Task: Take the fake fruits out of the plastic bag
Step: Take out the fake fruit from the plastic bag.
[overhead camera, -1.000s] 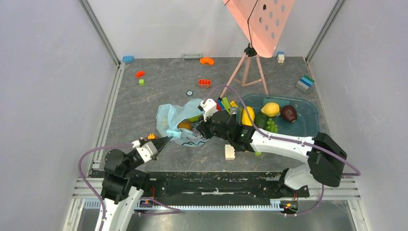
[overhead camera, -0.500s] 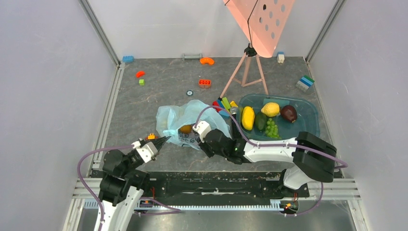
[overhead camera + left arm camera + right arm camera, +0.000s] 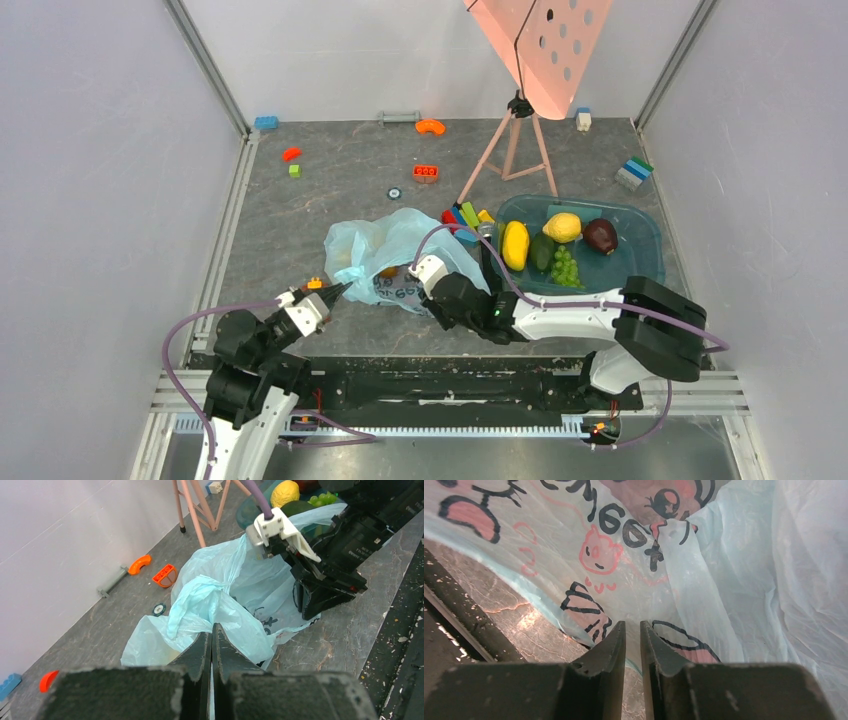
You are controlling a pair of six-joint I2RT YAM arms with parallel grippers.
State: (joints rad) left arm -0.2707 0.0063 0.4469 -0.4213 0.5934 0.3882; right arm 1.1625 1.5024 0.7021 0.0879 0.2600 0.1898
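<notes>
right gripper (image 3: 632, 626), pinching the bag (image 3: 385, 240), is dragging it toward the near edge of the table (image 3: 300, 200); left gripper (image 3: 212, 629) is staying pressed together; print's unreadable.

**Top view.** Light is even and diffuse, falling from above. The pale walls (image 3: 100, 200) at 9 and 3 o'clock read bright and flat. The dark bench (image 3: 330, 190) carries only faint, soft-edged shadows beside the arms. Small highlights glint on the lemon (image 3: 562, 227) at 2 o'clock.

**Left wrist view.** The left claw (image 3: 211, 628) at 6 o'clock is blurred and grainy. The plastic bag (image 3: 220, 595) at centre is sharp, its folds softly shaded.

**Right wrist view.** The right claw (image 3: 633, 626) at 6 o'clock is soft-edged. The translucent bag film glows with transmitted light. The bench at 8 o'clock bears a warm patch of glare.
</notes>
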